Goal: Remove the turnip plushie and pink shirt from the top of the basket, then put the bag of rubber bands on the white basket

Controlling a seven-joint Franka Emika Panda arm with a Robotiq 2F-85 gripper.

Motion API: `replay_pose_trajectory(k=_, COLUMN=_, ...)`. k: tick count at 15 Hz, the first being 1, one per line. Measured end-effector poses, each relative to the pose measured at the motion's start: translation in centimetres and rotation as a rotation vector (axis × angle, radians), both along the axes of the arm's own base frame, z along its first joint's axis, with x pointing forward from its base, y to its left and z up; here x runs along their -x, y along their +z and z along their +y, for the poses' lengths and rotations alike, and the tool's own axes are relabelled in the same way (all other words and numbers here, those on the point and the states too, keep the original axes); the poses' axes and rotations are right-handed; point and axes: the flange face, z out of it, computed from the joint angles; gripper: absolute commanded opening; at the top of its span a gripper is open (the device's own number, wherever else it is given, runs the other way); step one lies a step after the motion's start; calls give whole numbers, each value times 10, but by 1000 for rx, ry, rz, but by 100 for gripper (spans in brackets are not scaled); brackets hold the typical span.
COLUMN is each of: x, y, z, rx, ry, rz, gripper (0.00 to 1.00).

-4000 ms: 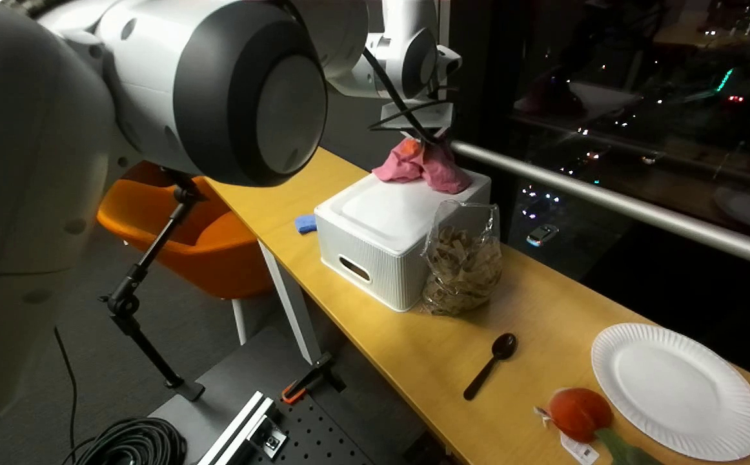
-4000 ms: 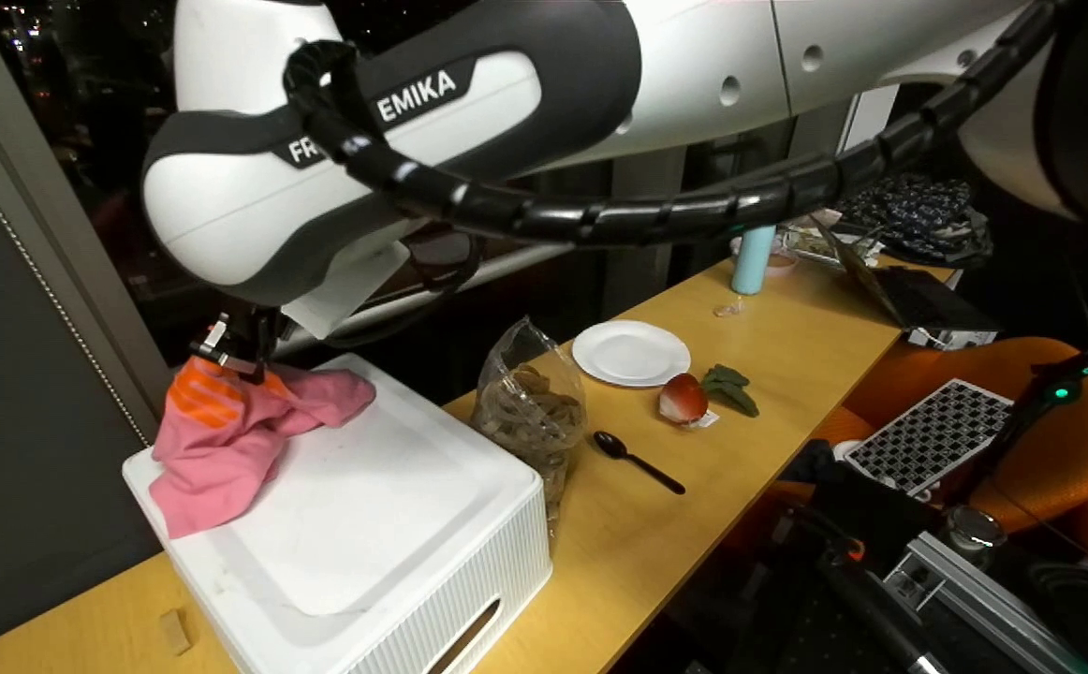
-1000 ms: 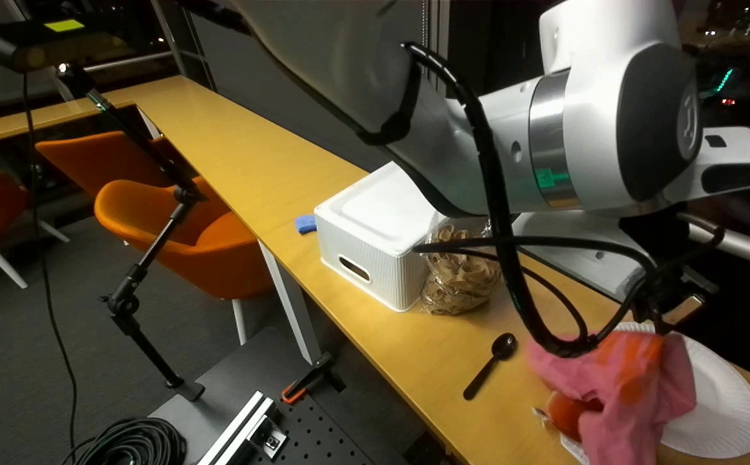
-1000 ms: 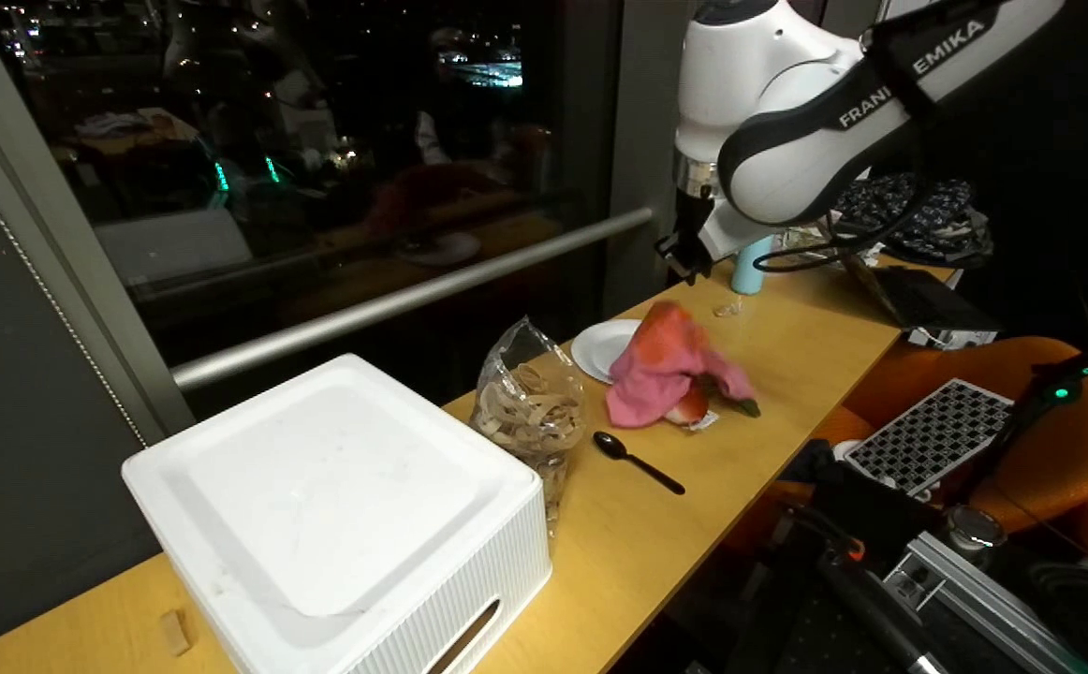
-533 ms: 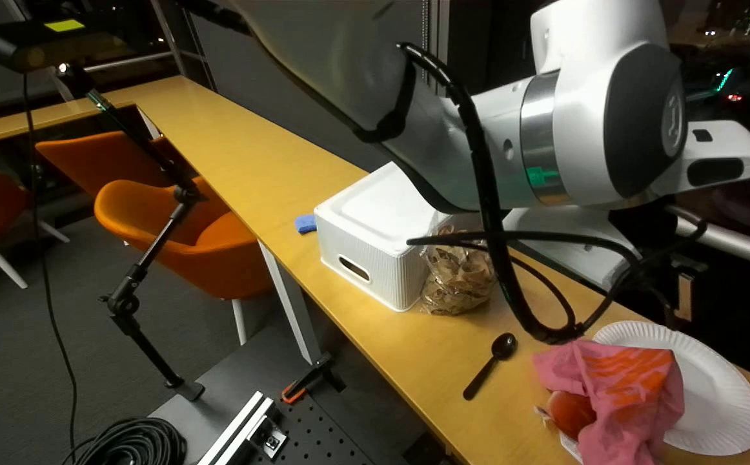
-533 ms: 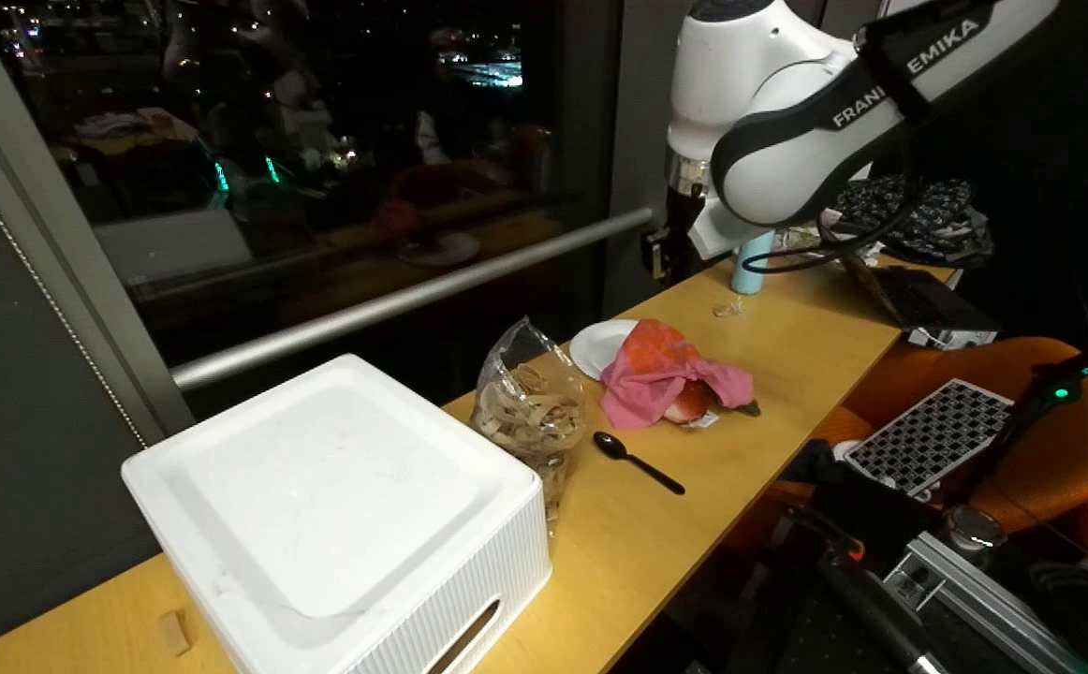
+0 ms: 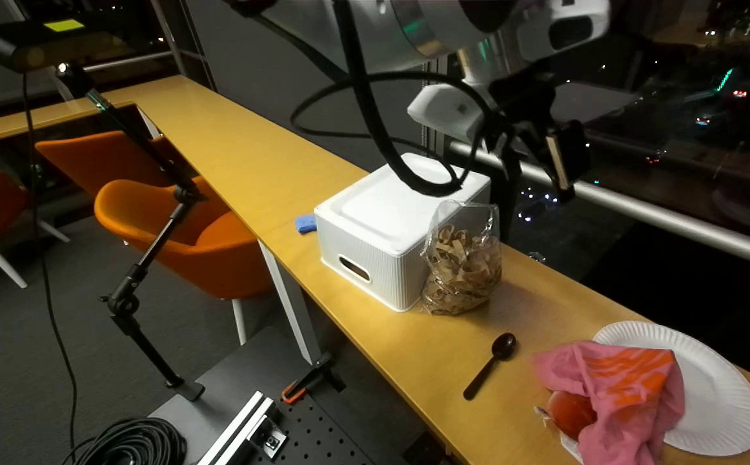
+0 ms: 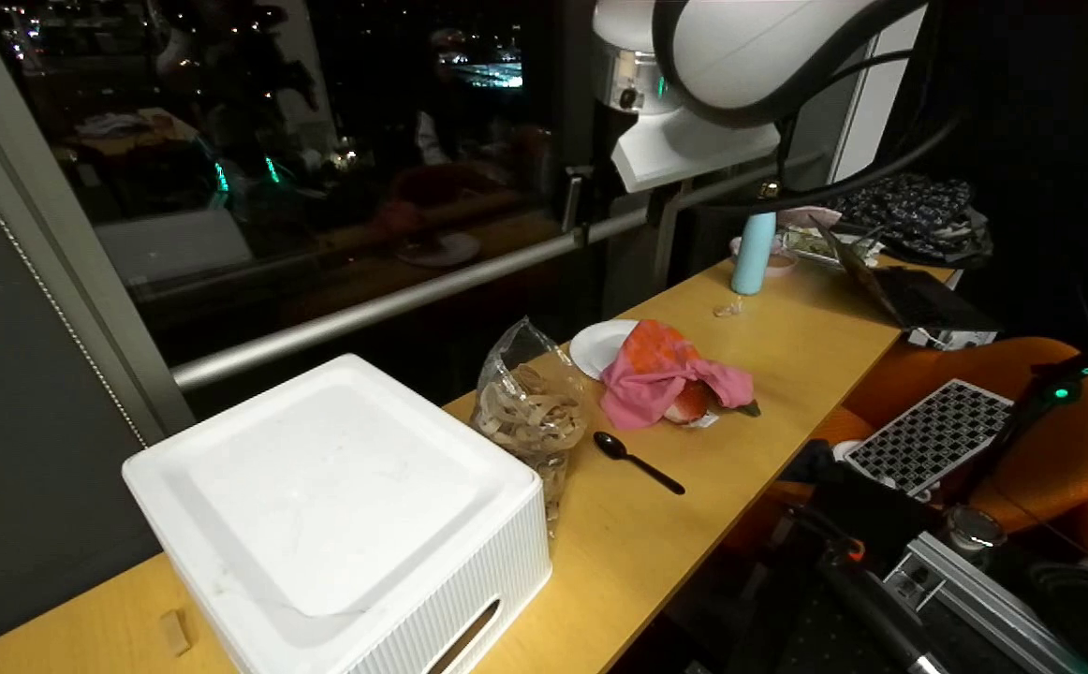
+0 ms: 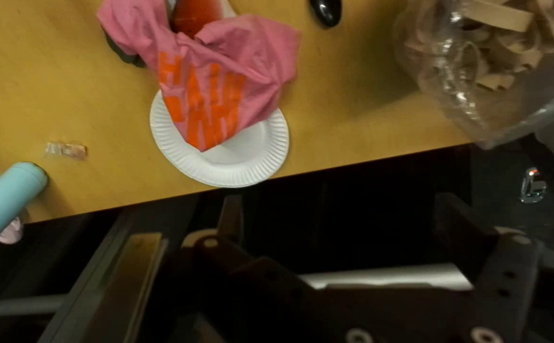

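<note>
The white basket (image 7: pixel 375 242) stands upside down or lidded, I cannot tell which, with a bare top (image 8: pixel 347 496). Against its side leans the clear bag of rubber bands (image 7: pixel 462 271), upright, its loose top pointing up; the wrist view shows the bag (image 9: pixel 487 62) at upper right. The pink shirt (image 8: pixel 647 374) with orange print lies crumpled over the turnip plushie (image 7: pixel 570 415), whose red body peeks out, and over part of the paper plate. High by the window rail, above and beyond the bag, my gripper (image 9: pixel 339 209) is open, its fingers wide apart with nothing between them.
A black spoon (image 7: pixel 491 365) lies between bag and shirt. The paper plate (image 7: pixel 717 400) sits near the window edge of the table. A metal rail (image 8: pixel 413 300) runs along the window. Farther off stand a light blue bottle (image 8: pixel 753 257) and a laptop (image 8: pixel 909 281).
Four seconds ago the pink shirt was in my gripper at the basket top. It has been let go onto the plushie and plate. Since then my gripper has risen and moved back toward the basket.
</note>
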Motion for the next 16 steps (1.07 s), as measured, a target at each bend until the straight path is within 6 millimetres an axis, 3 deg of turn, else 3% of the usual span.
replay_pose_trajectory(k=4, x=-9, y=0, z=60, rx=20, ry=61, rz=-40, gripper=100)
replay_pose_trajectory(k=10, x=-34, y=-47, z=140, rx=46, ry=183, rz=-58, gripper=100)
replay_pose_trajectory(k=13, x=-40, y=-73, z=167, rx=39, ry=210, rz=-34, gripper=100)
replay_pose_trajectory(k=16, x=-41, y=-87, z=177, rx=42, ry=202, rz=-13, gripper=100)
